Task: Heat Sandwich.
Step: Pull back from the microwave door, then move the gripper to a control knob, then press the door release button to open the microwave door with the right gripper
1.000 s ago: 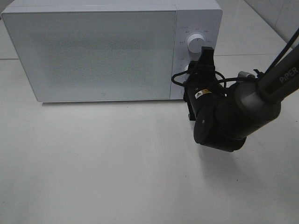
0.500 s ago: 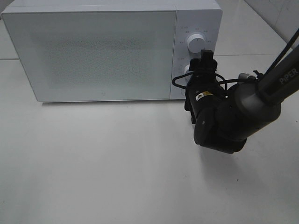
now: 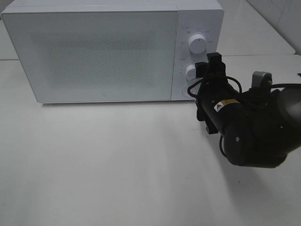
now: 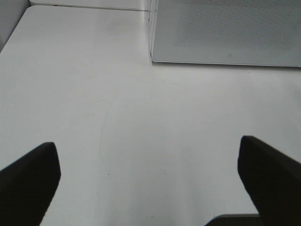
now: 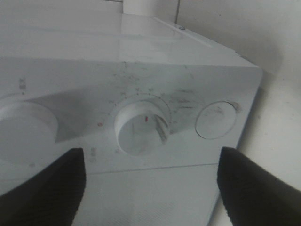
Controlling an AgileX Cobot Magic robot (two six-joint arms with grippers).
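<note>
— Sandwich?
— Out of sight; cannot tell where. Only a shut microwave [image 3: 103,52] on the counter [image 3: 117,165].
— Right jaws?
— Spread wide, grasping nothing, facing the lower knob [image 5: 141,127], close before it.
— Left jaws?
— Spread wide too, empty, over bare counter near the microwave's front corner.

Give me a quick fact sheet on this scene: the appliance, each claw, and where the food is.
Appliance: white microwave standing on a white table
Door: closed; nothing can be made out through it
Right gripper: open, jaws on either side of the lower knob, not touching it
Left gripper: open, holding nothing, over the table in front of the microwave
Sandwich: not in any view
</note>
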